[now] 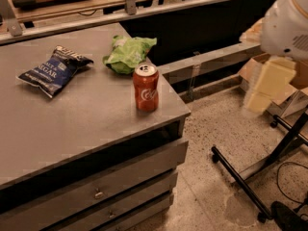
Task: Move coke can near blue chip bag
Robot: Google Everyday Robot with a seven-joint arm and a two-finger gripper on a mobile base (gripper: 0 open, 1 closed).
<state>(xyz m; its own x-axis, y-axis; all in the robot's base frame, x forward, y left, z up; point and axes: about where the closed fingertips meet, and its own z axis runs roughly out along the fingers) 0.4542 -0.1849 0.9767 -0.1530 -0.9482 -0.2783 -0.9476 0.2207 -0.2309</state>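
Note:
The coke can [146, 87], red with white script and a silver top, stands upright near the right edge of the grey counter [72, 129]. The blue chip bag [51, 70], dark navy with white lettering, lies flat at the counter's back left, well left of the can. My gripper [263, 89], cream-coloured under a white arm [288, 23], hangs in the air off the counter's right side, above the floor and well right of the can. It holds nothing that I can see.
A light green chip bag [128, 53] lies just behind the can. The counter has drawers [98, 192] in front. A black stand base [250, 177] and cardboard boxes [269, 66] sit on the speckled floor at right. A rail runs behind the counter.

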